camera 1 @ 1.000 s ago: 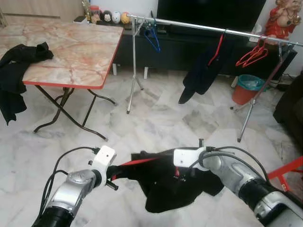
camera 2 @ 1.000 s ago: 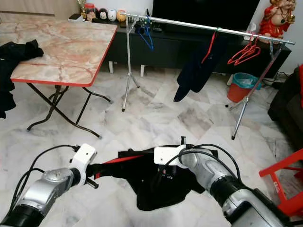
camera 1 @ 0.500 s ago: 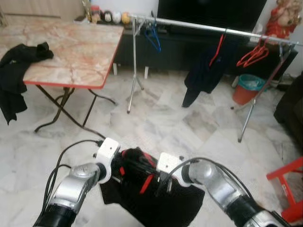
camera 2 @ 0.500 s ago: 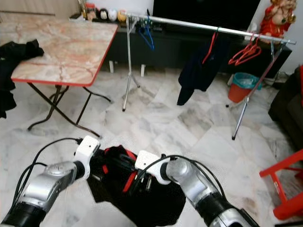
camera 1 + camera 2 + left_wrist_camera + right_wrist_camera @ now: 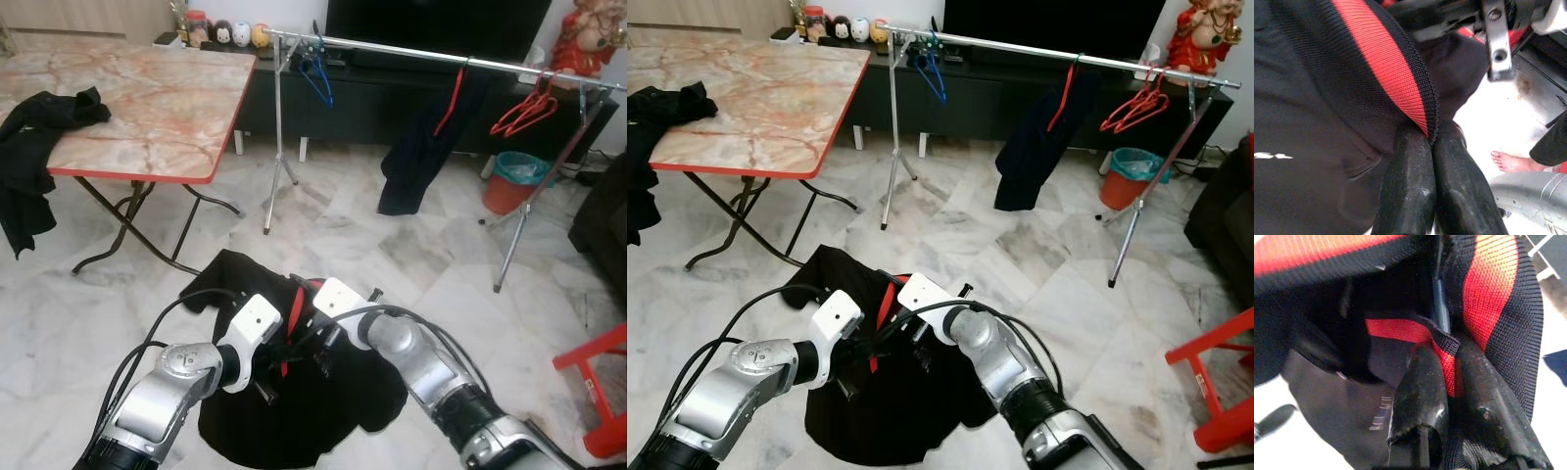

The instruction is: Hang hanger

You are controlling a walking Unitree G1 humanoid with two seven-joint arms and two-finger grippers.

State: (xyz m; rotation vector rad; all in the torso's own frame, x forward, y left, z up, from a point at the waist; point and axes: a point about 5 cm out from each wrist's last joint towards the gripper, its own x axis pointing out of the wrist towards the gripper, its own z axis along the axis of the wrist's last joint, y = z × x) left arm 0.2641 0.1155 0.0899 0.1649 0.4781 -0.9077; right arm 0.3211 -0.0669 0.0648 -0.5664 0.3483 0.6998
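Both grippers meet low in front of the robot, over the marble floor [image 5: 323, 245], and between them hangs a black garment with red trim [image 5: 294, 411]. The left gripper [image 5: 1431, 147] has its two black fingers pressed together on the red-striped ribbed edge of the cloth. The right gripper [image 5: 1447, 374] pinches another stretch of the same red-and-black band, fingers clamped tight on it. In the head views the two gripper heads sit just beside each other at the garment's collar, with the body of the garment drooping below them toward the floor. A hanger inside the cloth cannot be made out.

Well ahead stands a metal clothes rail [image 5: 411, 54]. On it hang a blue hanger [image 5: 315, 78] near its left end, a dark garment on a red hanger [image 5: 426, 147] toward the middle, and a bunch of red hangers [image 5: 524, 113] near the right end. A folding marble-top table [image 5: 147, 108] stands to the left, carrying another black garment [image 5: 34, 132] at its edge.
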